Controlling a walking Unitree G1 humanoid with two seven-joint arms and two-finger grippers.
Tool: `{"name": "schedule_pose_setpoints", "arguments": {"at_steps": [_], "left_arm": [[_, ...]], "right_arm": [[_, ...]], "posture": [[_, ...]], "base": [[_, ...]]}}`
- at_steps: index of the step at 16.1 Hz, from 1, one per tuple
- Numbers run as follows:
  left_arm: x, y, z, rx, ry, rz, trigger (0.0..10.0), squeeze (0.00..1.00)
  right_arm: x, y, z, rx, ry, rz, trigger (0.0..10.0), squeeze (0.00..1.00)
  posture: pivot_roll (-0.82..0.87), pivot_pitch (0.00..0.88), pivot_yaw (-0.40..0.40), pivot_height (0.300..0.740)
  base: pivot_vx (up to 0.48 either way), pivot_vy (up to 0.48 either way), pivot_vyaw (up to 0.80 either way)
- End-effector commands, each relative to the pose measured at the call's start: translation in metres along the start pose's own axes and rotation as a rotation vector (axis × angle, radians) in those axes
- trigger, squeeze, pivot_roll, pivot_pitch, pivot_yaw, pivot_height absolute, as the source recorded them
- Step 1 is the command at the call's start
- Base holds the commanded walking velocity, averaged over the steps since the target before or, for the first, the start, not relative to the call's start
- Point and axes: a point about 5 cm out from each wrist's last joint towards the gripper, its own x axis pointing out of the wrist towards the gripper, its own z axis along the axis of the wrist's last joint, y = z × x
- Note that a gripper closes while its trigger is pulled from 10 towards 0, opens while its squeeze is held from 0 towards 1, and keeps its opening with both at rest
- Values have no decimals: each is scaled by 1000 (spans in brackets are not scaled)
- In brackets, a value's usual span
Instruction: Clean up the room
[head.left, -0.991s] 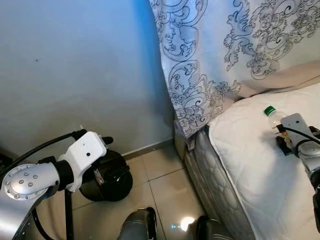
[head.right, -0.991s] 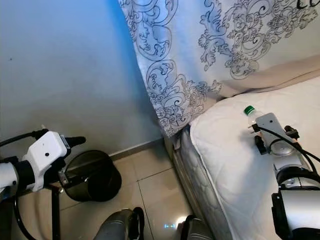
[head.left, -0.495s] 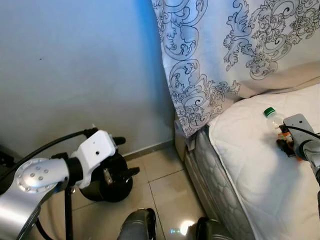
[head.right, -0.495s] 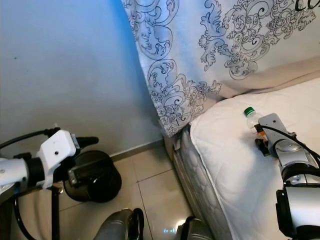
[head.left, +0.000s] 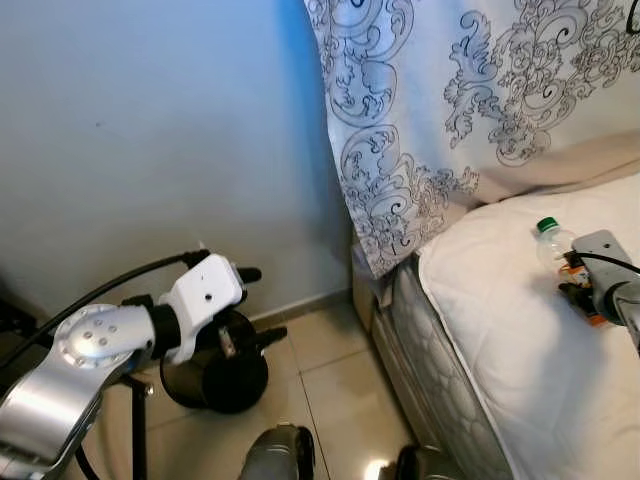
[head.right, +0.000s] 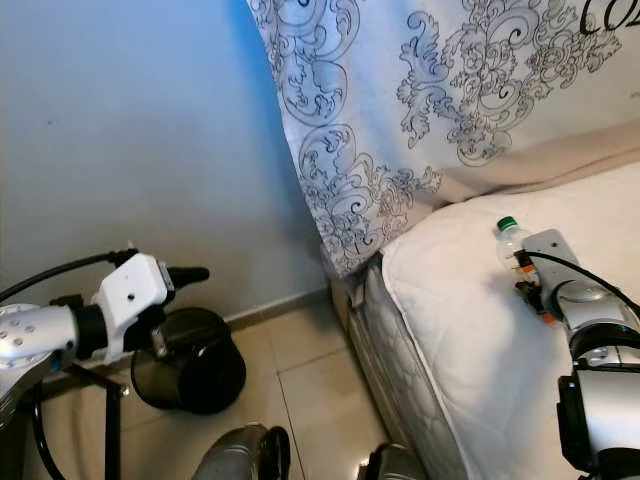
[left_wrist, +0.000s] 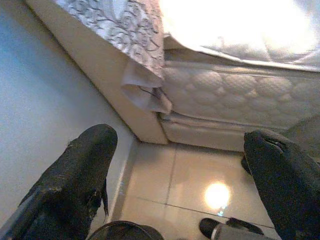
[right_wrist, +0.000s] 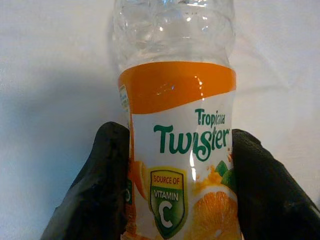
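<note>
The right gripper (right_wrist: 177, 195) is clamped on a bottle (right_wrist: 175, 130) that lies on the bed (head.left: 520, 340); in the right wrist view its 2 black fingers (right_wrist: 102, 185) press against both sides of the orange and white label, with the clear upper part of the bottle beyond them on the white cover. From the head the bottle (head.right: 512, 240) shows its green cap pointing toward the curtain (head.left: 450, 110), and the right arm reaches over the bed from the right edge. Compared with 1 s ago, the whole scene sits a little lower and farther right in the picture, so the camera has moved; the bottle lies at the same spot on the bed and the gripper has closed in around its label. The left gripper (left_wrist: 175, 175) is wide open and holds nothing; its 2 fingers (left_wrist: 75, 180) frame the tiled floor (left_wrist: 185, 175), the mattress side and the hanging curtain hem. In the left eye view the left gripper (head.left: 255, 305) hangs above a black bin (head.left: 215, 365) standing by the wall (head.left: 150, 130); it has moved forward and to the right since 1 s ago, now partly covering the bin.
</note>
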Motion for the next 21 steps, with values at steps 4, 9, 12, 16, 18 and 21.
{"name": "schedule_pose_setpoints", "arguments": {"at_steps": [4, 9, 12, 16, 18, 21], "left_arm": [[15, -5, -7, -96, -54, 1, 10000, 0], [35, -3, -16, -196, -92, 242, 10000, 0], [32, 0, -29, -227, -6, 430, 10000, 0], [23, -8, -41, -353, -1, 607, 10000, 0], [22, -14, -45, -344, 13, 721, 10000, 0], [12, -13, -57, -339, 52, 805, 10000, 0]], "right_arm": [[-4, -14, 3, 185, -83, -30, 0, 0], [-14, 22, 3, 489, -340, -32, 0, 0], [-46, 88, -8, 552, -395, -18, 0, 0], [-87, 139, -7, 569, -487, 115, 10000, 0], [-101, 164, -5, 455, -497, 216, 10000, 0], [-101, 182, 7, 493, -489, 235, 10000, 0]], "posture": [[82, 0, 76, 740], [2, 0, 74, 740], [7, 0, 50, 740], [15, 0, 36, 740], [34, 0, 30, 740], [57, 0, 19, 740]], "base": [[0, 0, 0], [0, 0, 0], [0, 0, 0], [0, 0, 0], [0, 0, 297], [0, 0, 800]]}}
